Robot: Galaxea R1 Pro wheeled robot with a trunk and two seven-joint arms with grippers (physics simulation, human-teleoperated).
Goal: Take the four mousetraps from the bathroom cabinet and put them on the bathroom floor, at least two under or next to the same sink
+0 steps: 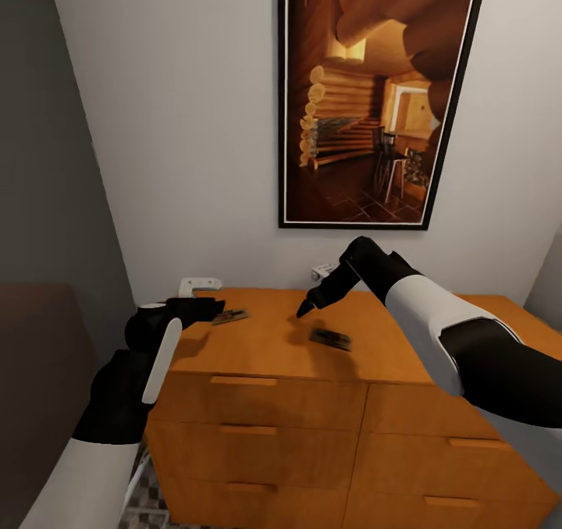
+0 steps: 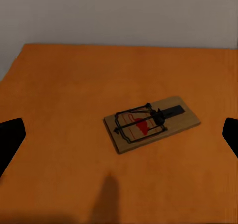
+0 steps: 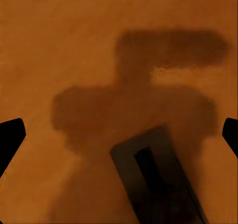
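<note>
Flat wooden mousetrap with black wire and red dab, lying on orange cabinet, second mousetrap blurred, left tool apart, right tool apart

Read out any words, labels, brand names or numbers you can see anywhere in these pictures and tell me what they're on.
There is no readable text.
The mousetrap on the cabinet bears a red mark, but no letters can be made out.
The second mousetrap is dark and blurred, with nothing legible.
The framed picture on the wall shows a log interior, no writing.
The drawer fronts carry plain bar handles, no labels.
</note>
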